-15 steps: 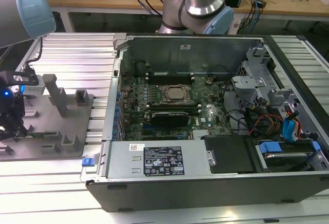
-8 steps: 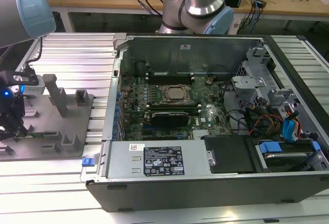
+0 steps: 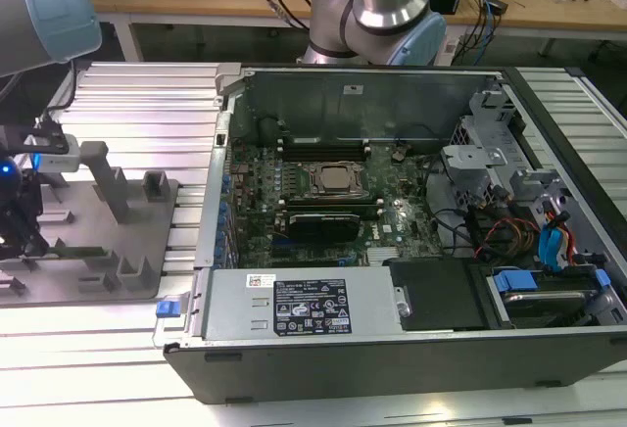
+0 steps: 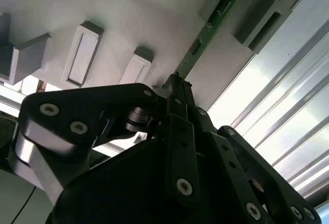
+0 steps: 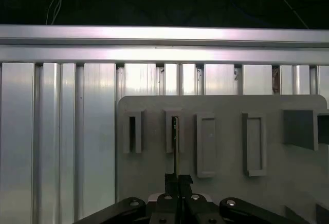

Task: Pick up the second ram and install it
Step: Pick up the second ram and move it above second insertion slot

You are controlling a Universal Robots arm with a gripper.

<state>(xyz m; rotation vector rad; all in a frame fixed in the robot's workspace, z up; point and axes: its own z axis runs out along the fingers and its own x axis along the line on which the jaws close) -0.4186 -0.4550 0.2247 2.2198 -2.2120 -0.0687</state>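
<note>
The second ram [image 4: 212,22] is a thin green board standing on edge in a slot of the grey slotted tray [image 4: 128,18]. In the first wrist view the ram [image 5: 175,141] appears edge-on as a narrow strip in its tray [image 5: 226,147] slot. My gripper [image 4: 178,82] is shut on one end of the stick, with its dark fingertips [image 5: 171,182] pressed together around it. In the exterior view the gripper [image 3: 18,223] hangs over the tray [image 3: 108,251] at the exterior view's far left.
An open computer case [image 3: 392,349] with its green motherboard [image 3: 392,213] lies to the exterior view's right of the tray. A power supply [image 3: 304,308], cables and drive bays [image 3: 539,251] fill its near and right parts. Ribbed aluminium table [image 5: 61,142] surrounds the tray.
</note>
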